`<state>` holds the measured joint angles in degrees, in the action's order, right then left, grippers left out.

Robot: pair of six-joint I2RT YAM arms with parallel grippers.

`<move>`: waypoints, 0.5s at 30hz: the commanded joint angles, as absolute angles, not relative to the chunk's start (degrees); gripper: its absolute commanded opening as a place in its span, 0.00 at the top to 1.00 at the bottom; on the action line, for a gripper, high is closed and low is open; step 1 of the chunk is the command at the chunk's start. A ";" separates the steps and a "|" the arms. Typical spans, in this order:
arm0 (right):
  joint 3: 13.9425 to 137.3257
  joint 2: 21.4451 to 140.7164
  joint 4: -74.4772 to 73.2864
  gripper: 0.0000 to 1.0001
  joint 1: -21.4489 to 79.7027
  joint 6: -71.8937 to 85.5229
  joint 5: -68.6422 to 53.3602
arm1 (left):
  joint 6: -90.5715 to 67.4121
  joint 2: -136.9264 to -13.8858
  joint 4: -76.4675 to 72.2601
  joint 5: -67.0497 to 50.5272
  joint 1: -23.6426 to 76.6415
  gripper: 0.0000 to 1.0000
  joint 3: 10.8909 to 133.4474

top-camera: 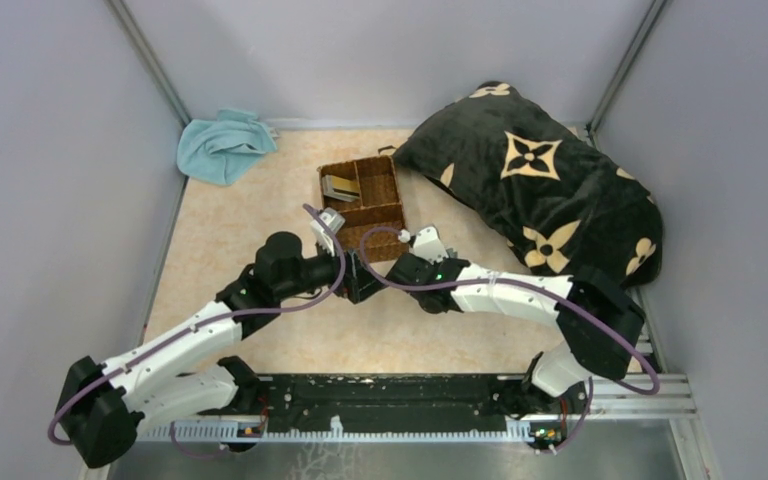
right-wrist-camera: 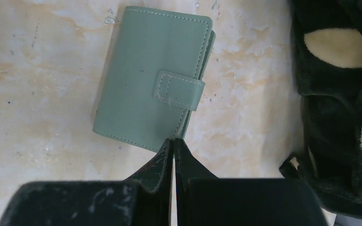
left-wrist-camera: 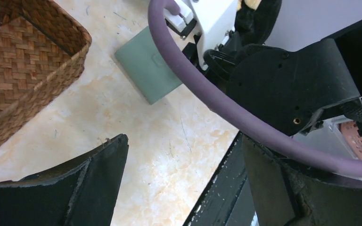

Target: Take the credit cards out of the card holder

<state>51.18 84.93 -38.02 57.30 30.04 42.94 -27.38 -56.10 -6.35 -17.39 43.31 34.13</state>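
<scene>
Lying flat on the pale marbled table (top-camera: 230, 230), the card holder (right-wrist-camera: 146, 94) is folded shut, with its tab strap closed over the front edge. It sits on the near side of the wicker basket (top-camera: 378, 186), close to the basket's corner but apart from it, roughly midway between the left and right sides of the table. In the top view the two wrists meet over that spot and hide it.

Some flat grey and tan-gold pieces that appear to be the credit cards (top-camera: 340, 187) rest in the basket's far left compartment.

The right gripper (right-wrist-camera: 173, 146) has its jaws pressed together with nothing between them. Its tips point at the near edge of the card holder, below the strap, and I cannot tell whether they touch it. The left gripper (left-wrist-camera: 181, 141) hangs over bare table just left of the card holder with its jaws spread wide and empty. The right arm's wrist and a purple cable (left-wrist-camera: 207, 99) cross in front of it.

A crumpled light-blue towel (top-camera: 222, 145) lies in the far left corner. A large black cushion (top-camera: 540, 180) with tan flower shapes fills the far right side, close to the basket.
</scene>
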 commanded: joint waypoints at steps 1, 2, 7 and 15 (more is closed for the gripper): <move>55.85 85.42 -39.44 1.00 60.85 32.19 47.59 | -26.52 -54.13 -4.53 -15.61 42.68 0.04 33.35; 56.42 85.17 -39.50 1.00 61.17 32.06 47.95 | -26.36 -54.08 -4.13 -15.37 42.63 0.04 33.44; 60.17 86.29 -45.09 1.00 61.36 31.75 52.44 | -26.12 -54.22 -4.33 -15.66 42.45 0.03 33.32; 60.41 85.30 -49.67 1.00 61.35 33.46 55.68 | -26.23 -52.58 -4.24 -14.15 41.75 0.03 32.63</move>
